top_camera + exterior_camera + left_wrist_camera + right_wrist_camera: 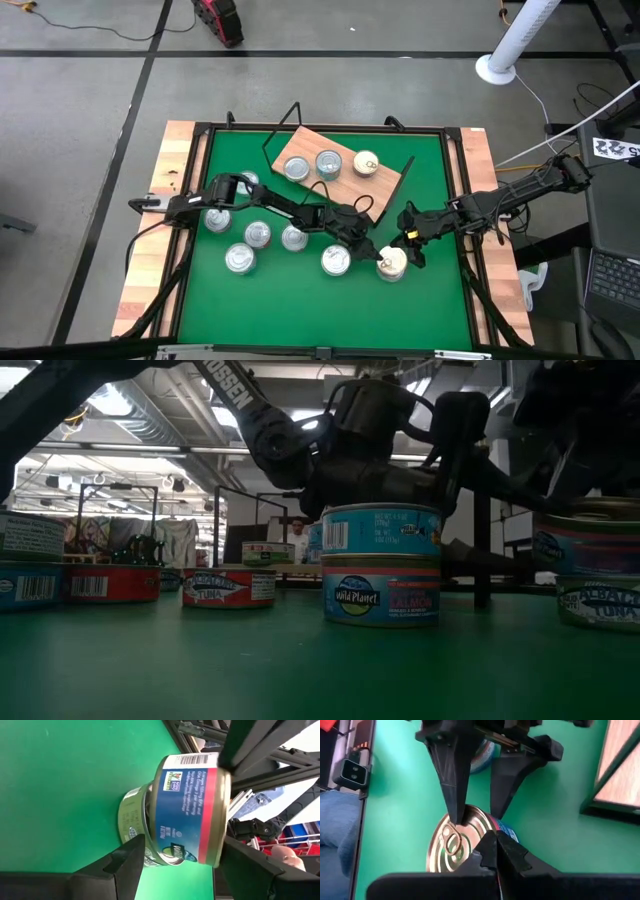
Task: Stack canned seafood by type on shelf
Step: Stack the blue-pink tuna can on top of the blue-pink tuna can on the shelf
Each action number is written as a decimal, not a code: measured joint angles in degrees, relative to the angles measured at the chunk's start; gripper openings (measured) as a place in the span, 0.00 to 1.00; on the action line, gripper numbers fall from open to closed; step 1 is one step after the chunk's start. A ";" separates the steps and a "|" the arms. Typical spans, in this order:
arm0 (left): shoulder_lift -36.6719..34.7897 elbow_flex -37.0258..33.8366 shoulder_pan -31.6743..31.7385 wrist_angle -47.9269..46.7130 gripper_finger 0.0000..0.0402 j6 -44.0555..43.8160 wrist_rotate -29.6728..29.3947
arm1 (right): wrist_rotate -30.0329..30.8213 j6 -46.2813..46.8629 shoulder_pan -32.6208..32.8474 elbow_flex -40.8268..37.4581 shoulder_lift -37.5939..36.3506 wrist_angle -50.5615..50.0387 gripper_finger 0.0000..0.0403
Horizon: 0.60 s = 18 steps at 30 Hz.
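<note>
Blue-and-red salmon tin (192,810) label faces left end effector (182,857); high view hides it

The shelf (330,170), a light-brown wooden board on thin black wire supports, is sitting askew at the far middle of the green bench, carrying three tins: two silver-lidded (296,169) (328,162) and one gold-topped (366,163). Five silver-lidded tins (259,234) are lying flat in the left and middle of the bench. Toward the right, a teal-sided tin (382,530) is resting on a blue salmon tin (381,596).
</note>
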 joint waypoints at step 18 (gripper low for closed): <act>0.00 -0.04 0.02 4.03 0.59 3.45 1.71 | -1.29 -2.67 0.00 0.00 -0.03 1.91 0.00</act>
